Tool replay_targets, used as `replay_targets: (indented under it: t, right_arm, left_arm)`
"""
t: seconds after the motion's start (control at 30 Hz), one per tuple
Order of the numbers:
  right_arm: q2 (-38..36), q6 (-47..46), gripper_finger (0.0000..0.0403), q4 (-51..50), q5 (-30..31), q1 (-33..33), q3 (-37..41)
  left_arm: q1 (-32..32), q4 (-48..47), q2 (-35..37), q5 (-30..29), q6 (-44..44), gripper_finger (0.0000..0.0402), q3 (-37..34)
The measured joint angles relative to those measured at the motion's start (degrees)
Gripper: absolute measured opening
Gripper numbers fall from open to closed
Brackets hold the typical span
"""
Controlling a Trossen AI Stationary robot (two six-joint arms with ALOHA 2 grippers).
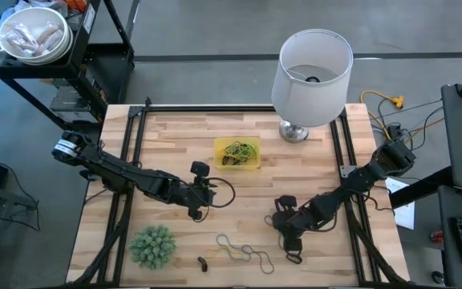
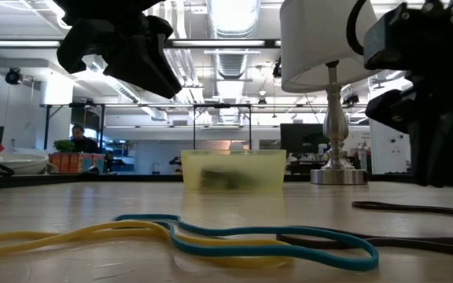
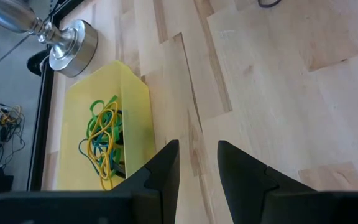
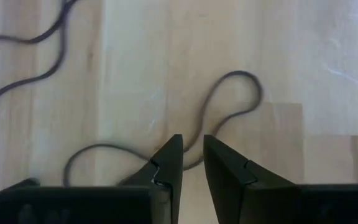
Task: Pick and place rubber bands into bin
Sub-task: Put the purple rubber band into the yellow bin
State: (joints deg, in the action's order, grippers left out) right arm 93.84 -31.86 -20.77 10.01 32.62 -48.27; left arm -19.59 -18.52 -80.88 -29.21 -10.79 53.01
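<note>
Wooden worktop [image 1: 175, 136] under two dark arms, bands both loose and binned.

Right claw [image 4: 192, 158] hangs low over the near right part of the worktop, its fingers a narrow gap apart and empty; a thin dark rubber band [image 4: 229, 102] lies flat on the wood just ahead of the tips, passing between them. Left claw [image 3: 197, 163] hovers mid-worktop, fingers parted on nothing, with the yellow bin [image 1: 237, 153] just beyond it holding tangled yellow and green bands [image 3: 103, 140]. More loose bands [image 1: 243, 253] lie near the front edge, beside a spiky green plant [image 1: 152, 245].
</note>
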Motion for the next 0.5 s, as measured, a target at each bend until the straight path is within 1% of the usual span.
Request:
replay_targets:
  t: [0.1,0.2,0.37,0.5]
  right_arm:
    - [0.0,-2.55,0.0063,0.01,1.63,0.0,0.84]
    - [0.0,-4.6,0.0076,0.14,1.74,0.0,1.68]
    - [0.0,-8.08,0.011,0.53,1.73,0.0,2.55]
    - [0.0,-8.72,0.0144,2.03,1.69,0.0,2.62]
  left_arm:
    - [0.0,0.0,0.0,0.0,0.02,0.0093,-0.02]
    - [0.0,0.0,0.0,0.02,0.04,0.0093,-0.02]
    - [0.0,0.0,0.0,0.0,0.07,0.0093,-0.04]
    - [0.0,0.0,0.0,0.02,0.07,0.0093,-0.04]
